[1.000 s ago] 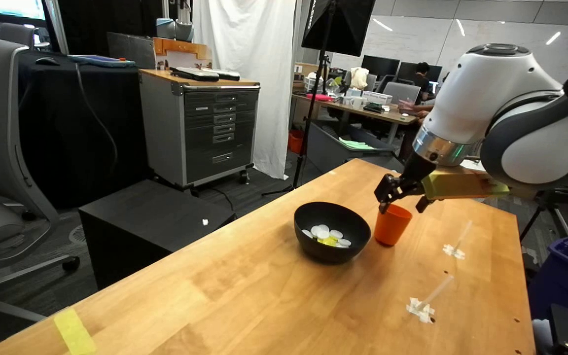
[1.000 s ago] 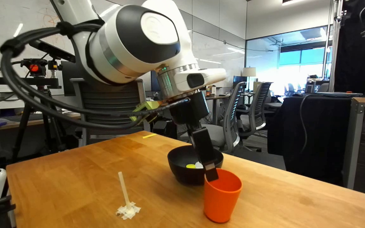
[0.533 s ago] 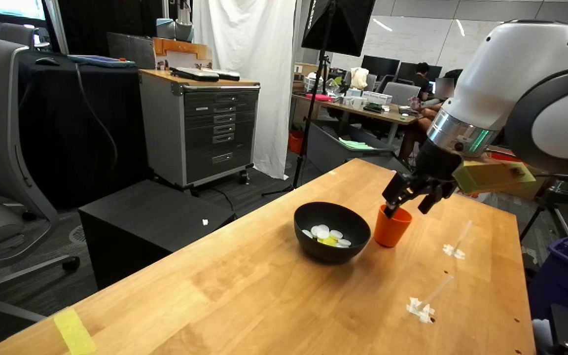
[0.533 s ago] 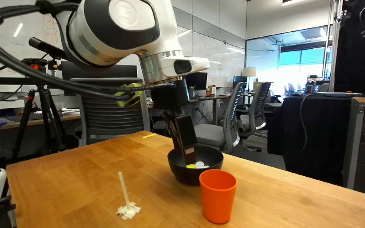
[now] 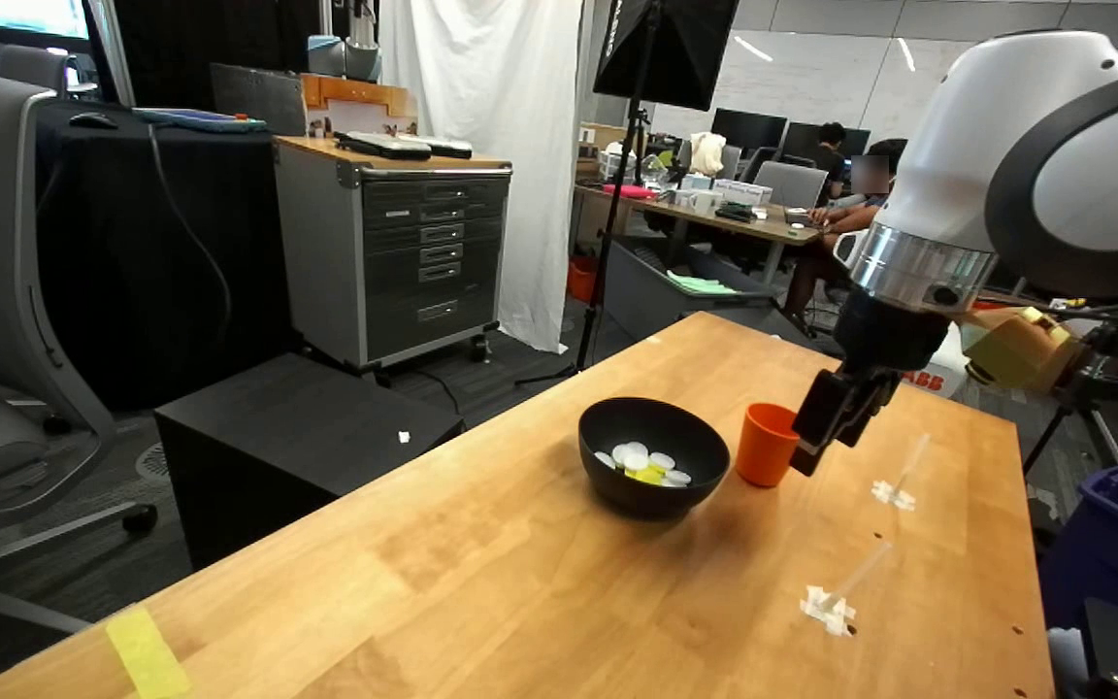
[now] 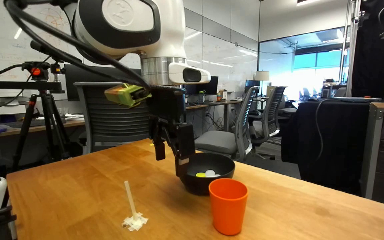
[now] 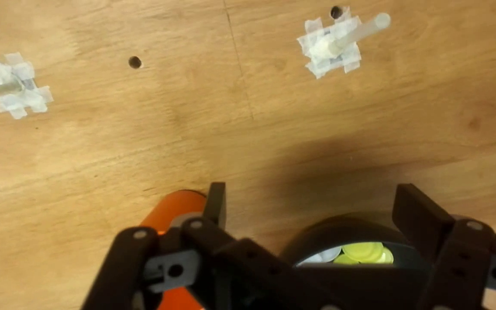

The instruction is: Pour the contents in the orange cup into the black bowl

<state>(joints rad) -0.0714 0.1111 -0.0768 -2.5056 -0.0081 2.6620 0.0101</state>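
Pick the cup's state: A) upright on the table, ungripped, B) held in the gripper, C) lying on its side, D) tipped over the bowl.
A: in an exterior view the cup stands mouth up on the table, apart from the open gripper.

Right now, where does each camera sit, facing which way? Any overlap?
Exterior view: higher than the table, facing down across it at the black bowl, drawer cabinet beyond; arm and hand at right.
Exterior view: above table height, nearer orange cup than bowl, facing past both toward chairs; arm and hand, left to centre.
Wrist view: wrist-mounted, facing down at the table; open hand along the bottom.
Both exterior views share cup, bowl, table, arm, hand.
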